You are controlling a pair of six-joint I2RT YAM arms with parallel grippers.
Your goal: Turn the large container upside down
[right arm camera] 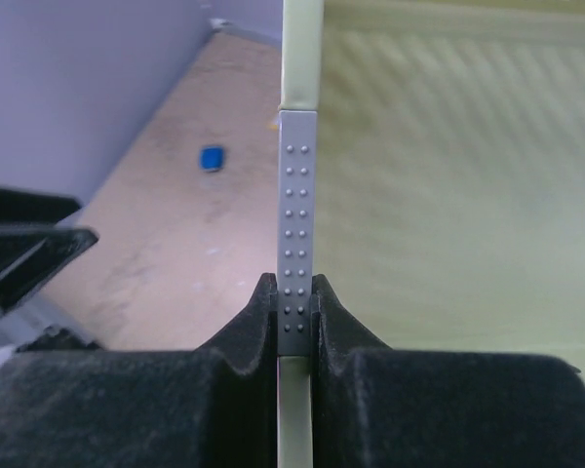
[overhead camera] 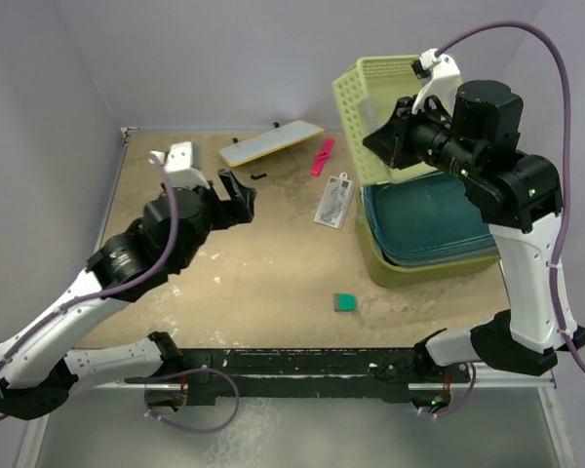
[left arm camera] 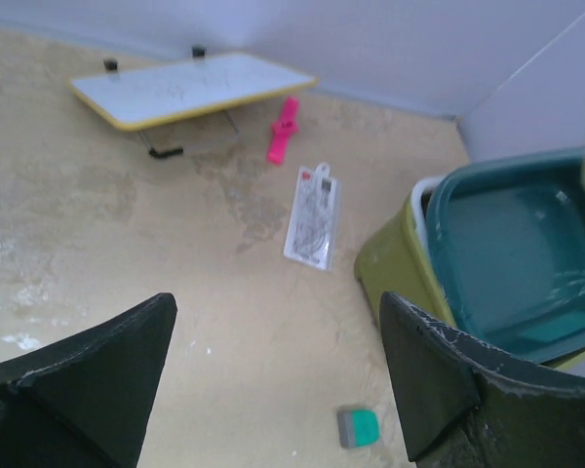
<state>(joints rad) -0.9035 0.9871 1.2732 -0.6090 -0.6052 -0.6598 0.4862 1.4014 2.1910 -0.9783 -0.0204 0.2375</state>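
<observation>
right gripper (right arm camera: 294,297): jaws clamped on the wall of pale basket (overhead camera: 370,97), held aloft.
large container (overhead camera: 409,273): olive, upright, at the right side of table (overhead camera: 273,263), just below that gripper; long axis seems to run left-right; right arm far nearer.
dark tub (overhead camera: 429,219): nested inside it, probably has to come out before flipping.
left gripper (overhead camera: 236,192): jaws apart, empty, well left of the container.

Tan table (overhead camera: 273,278) (scuffed) bears olive tub (overhead camera: 419,274), whiteboard (overhead camera: 271,142), pink clip (overhead camera: 323,156), packet (overhead camera: 334,202), green block (overhead camera: 344,302).
</observation>
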